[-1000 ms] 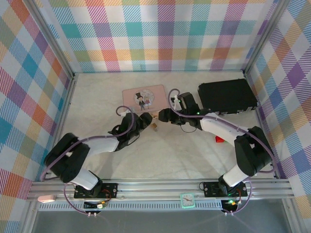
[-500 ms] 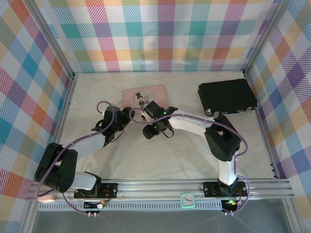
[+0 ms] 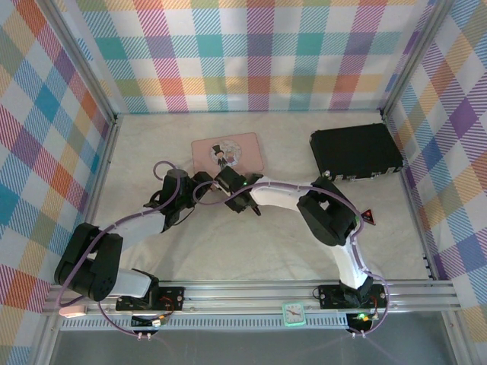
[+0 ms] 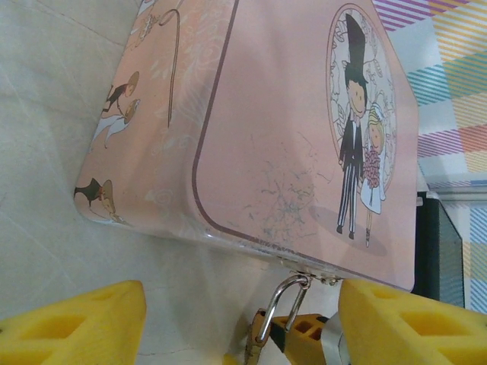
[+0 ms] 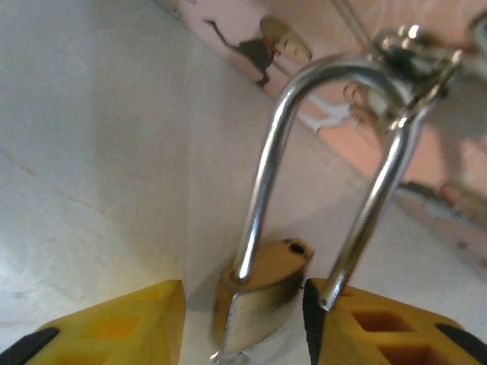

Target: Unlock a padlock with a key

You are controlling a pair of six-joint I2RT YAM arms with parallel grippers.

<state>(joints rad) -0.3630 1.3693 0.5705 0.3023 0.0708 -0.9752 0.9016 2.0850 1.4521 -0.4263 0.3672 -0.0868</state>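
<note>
On the desk (image 3: 266, 258) I see the pink tin (image 4: 266, 129), and both left jaws and right jaws stand spread at its front edge. The padlock (image 5: 262, 293), hooked through the tin's clasp (image 5: 411, 53), sits between the right jaws, its shackle (image 5: 266, 171) beyond the tips of the left jaws

Tiny brass padlock (image 5: 259, 296), silver shackle (image 5: 266, 167) open, hooked through the latch (image 5: 411, 46) of the pink tin (image 4: 281, 114)

Left claw (image 4: 242, 328) and right claw (image 5: 242, 327) near each other, fingers apart.
</note>
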